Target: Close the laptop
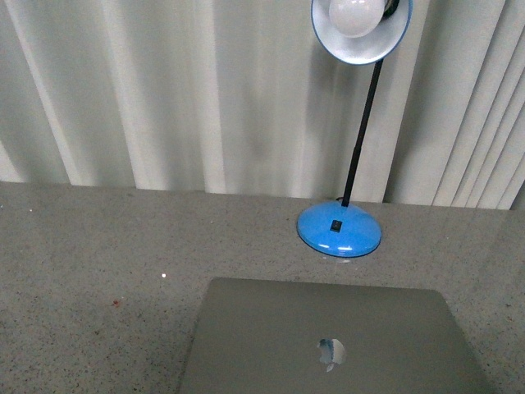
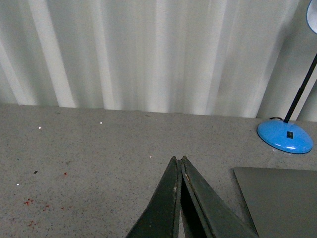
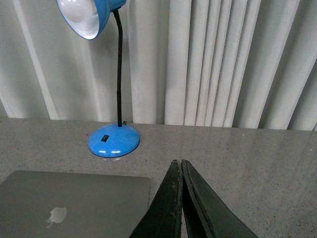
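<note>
Front view, nearest me: laptop [image 1: 328, 341] flat on the grey speckled tabletop [image 1: 107, 254], lid down, apple logo [image 1: 331, 353] facing up. Its near edge runs out of the pic at the bottom. Neither of my arms shows in that view.

Left wrist view: my left jaws [image 2: 180, 163] are pressed together, tips touching, nothing between them. They hang over bare tabletop, w/ the laptop's corner [image 2: 280, 198] near them, apart, no contact. A few small reddish specks [image 2: 29, 202] on the surface off to the other side.

Right wrist view: my right jaws [image 3: 178, 166] likewise closed tip to tip, empty. Laptop lid [image 3: 74, 201] just beside them, logo visible; can't tell if the fingers overlap its edge or only sit in front of it.

Farther back: blue desk lamp, round base [image 1: 339, 229] on the tabletop just behind the laptop's far edge, apart from it. Black neck [image 1: 362, 135] rises to a blue shade [image 1: 361, 31] w/ a white bulb, shade tipped toward me.

Behind all: pale vertical blinds [image 1: 164, 90] across the whole bkgd.
</note>
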Available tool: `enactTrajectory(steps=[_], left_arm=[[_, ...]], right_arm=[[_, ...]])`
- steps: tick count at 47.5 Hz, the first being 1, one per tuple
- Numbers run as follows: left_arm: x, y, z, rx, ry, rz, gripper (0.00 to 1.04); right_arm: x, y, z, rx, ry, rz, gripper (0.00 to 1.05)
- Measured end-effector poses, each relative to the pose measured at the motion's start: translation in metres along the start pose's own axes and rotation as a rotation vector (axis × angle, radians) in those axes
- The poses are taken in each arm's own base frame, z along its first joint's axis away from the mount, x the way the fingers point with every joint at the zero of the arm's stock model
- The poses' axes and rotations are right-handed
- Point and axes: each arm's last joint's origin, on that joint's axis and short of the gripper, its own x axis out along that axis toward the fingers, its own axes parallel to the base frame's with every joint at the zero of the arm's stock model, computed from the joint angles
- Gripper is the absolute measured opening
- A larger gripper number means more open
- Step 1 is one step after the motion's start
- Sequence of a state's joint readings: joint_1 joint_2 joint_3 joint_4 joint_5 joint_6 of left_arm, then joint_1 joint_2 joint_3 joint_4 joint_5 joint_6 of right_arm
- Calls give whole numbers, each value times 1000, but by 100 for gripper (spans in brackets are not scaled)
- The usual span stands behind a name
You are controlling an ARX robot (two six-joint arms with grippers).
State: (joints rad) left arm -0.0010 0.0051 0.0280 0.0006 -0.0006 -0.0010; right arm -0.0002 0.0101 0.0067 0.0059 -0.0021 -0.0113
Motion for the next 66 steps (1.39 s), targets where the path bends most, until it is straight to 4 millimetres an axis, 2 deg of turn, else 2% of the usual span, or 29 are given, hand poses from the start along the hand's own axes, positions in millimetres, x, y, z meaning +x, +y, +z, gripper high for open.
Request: enactTrajectory(steps=[13, 15, 20, 31, 38, 66], left_arm=[[0, 0, 0, 0, -3, 0, 4], [0, 0, 0, -1, -3, 0, 5], [0, 0, 0, 0, -4, 0, 22], [0, 0, 0, -1, -4, 0, 74], [0, 0, 0, 0, -3, 0, 99], [0, 0, 0, 0, -3, 0, 98]], right_arm=[[0, 0, 0, 0, -1, 0, 3], [0, 0, 0, 0, -1, 0, 7], [0, 0, 0, 0, -1, -1, 23], [0, 0, 0, 0, -1, 0, 76], [0, 0, 0, 0, -1, 0, 99], [0, 0, 0, 0, -1, -1, 97]])
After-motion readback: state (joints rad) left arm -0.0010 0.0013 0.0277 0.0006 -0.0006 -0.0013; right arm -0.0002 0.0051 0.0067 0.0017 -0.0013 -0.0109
